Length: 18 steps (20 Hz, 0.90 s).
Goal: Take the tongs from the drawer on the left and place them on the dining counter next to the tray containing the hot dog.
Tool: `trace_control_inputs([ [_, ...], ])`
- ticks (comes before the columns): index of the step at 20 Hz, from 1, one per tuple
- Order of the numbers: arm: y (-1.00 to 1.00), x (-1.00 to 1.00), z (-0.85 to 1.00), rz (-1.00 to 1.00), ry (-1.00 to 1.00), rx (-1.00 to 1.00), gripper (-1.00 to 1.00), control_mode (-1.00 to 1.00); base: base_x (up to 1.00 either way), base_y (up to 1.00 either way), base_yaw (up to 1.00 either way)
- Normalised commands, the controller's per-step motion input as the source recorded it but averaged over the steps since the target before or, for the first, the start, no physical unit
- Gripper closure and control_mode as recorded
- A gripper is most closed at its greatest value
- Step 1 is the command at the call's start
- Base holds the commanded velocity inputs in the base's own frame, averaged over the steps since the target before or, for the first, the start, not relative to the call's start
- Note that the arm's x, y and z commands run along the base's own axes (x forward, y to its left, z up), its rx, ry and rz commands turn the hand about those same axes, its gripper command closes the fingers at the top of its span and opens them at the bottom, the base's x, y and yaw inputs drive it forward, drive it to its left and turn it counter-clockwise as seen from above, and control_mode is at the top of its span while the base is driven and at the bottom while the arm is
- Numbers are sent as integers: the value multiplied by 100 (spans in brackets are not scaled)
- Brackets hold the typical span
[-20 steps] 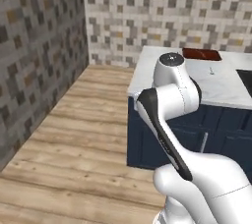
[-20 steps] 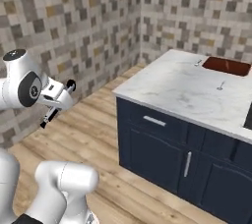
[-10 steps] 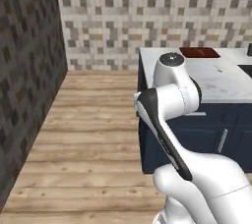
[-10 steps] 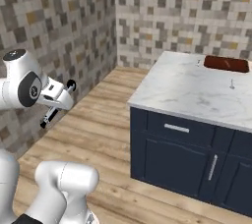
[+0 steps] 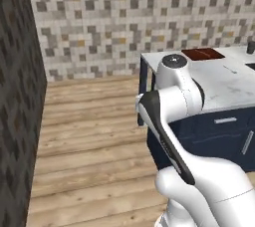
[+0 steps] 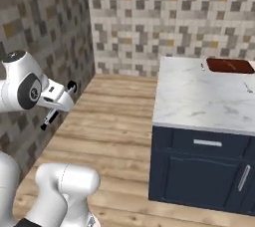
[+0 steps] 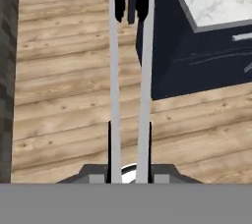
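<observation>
Claw (image 7: 129, 156) clamps tongs (image 7: 130, 70) | hand view: over floor | right base: tray (image 6: 230, 65) on dining counter (image 6: 199, 96)

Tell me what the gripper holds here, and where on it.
The gripper is shut on the tongs, gripping them around the middle; both arms run out to their black tips.

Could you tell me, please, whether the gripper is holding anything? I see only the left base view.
Observer: Yes. In the hand view the gripper is shut on the tongs.
Operator: Where do the tongs point?
Observer: Away from the hand, black ends over the wooden floor beside the island's corner.
Operator: Are they near the tray?
Observer: No. The right base view shows the tray at the counter's far end, the gripper well off to the left.
</observation>
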Motion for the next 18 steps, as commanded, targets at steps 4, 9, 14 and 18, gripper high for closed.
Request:
trace_control_inputs([
  [4, 0, 0, 0, 0, 0, 0, 100, 100, 100, 100, -37],
  [9, 0, 0, 0, 0, 0, 0, 100, 100, 100, 100, -37],
  [14, 0, 0, 0, 0, 0, 0, 100, 100, 100, 100, -43],
  [18, 0, 0, 0, 0, 0, 0, 100, 100, 100, 100, -43],
])
